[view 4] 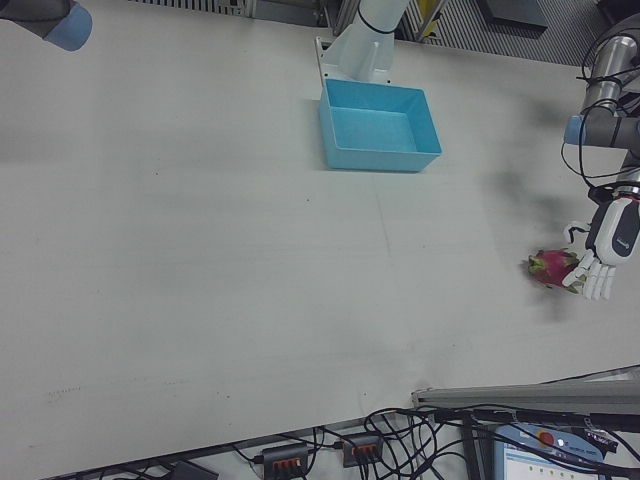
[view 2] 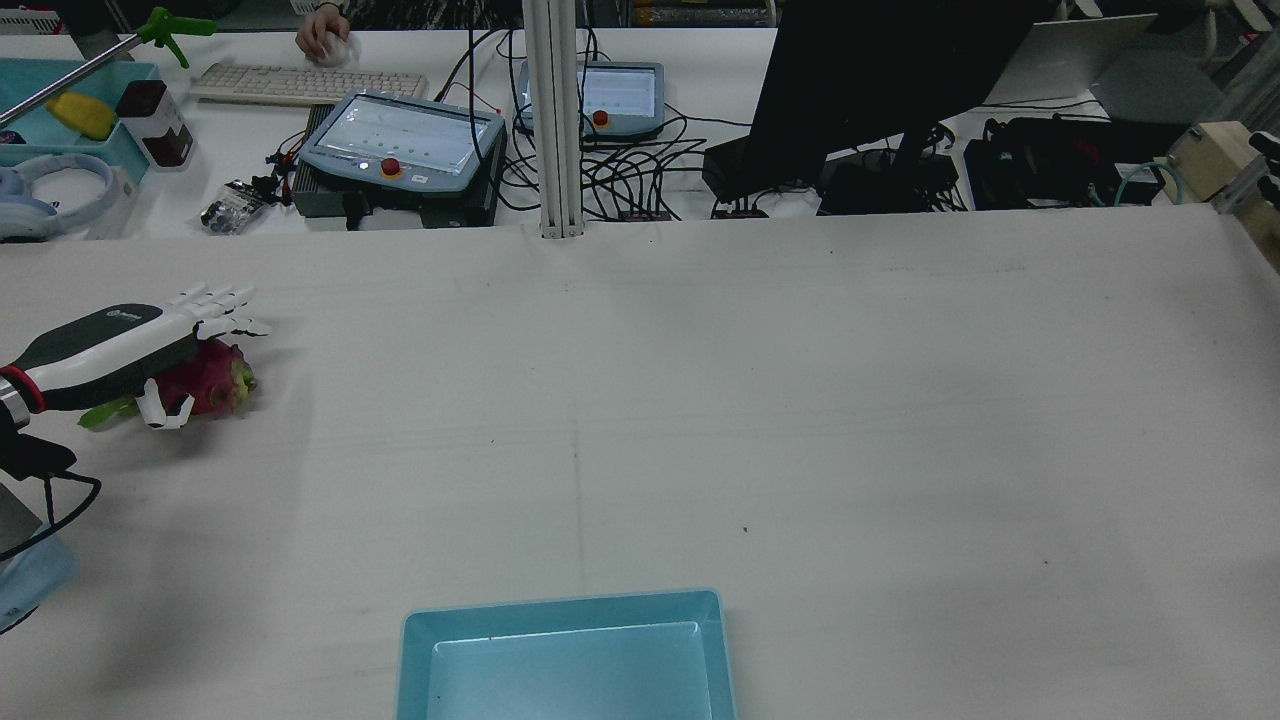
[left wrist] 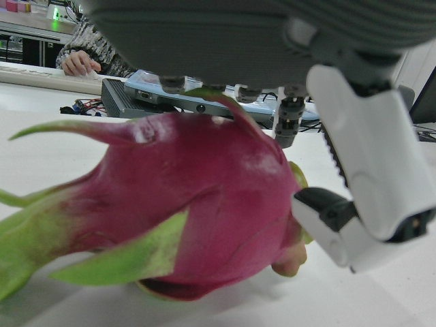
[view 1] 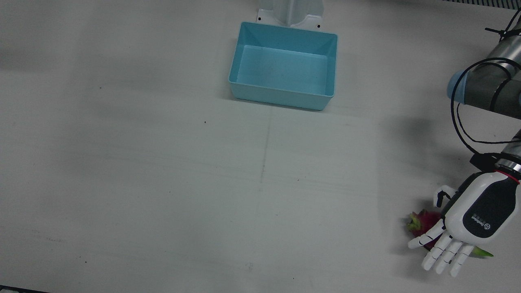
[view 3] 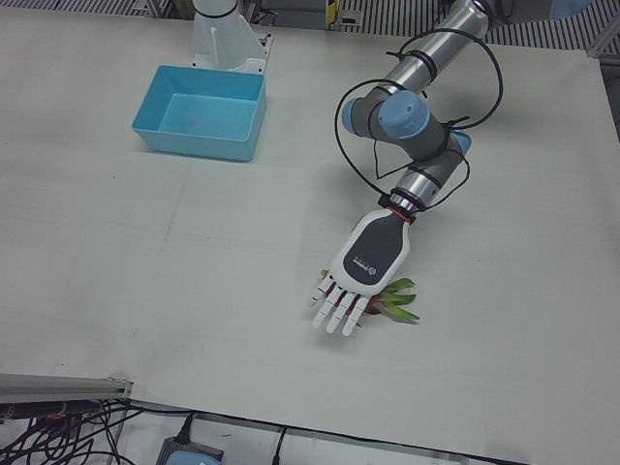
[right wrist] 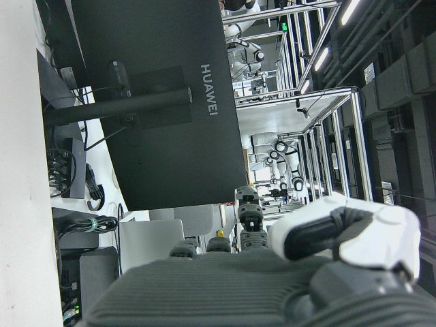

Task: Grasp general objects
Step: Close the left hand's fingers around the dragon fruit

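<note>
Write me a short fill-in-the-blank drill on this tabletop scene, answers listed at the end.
1. The left hand is spread palm-down over the ______.
2. The dragon fruit lies on the white table, not in the ______ bin.
3. The fruit's skin is magenta and its leafy scales are ______.
4. In the rear view the bin holds ______.

Missing words: dragon fruit; blue; green; nothing
</note>
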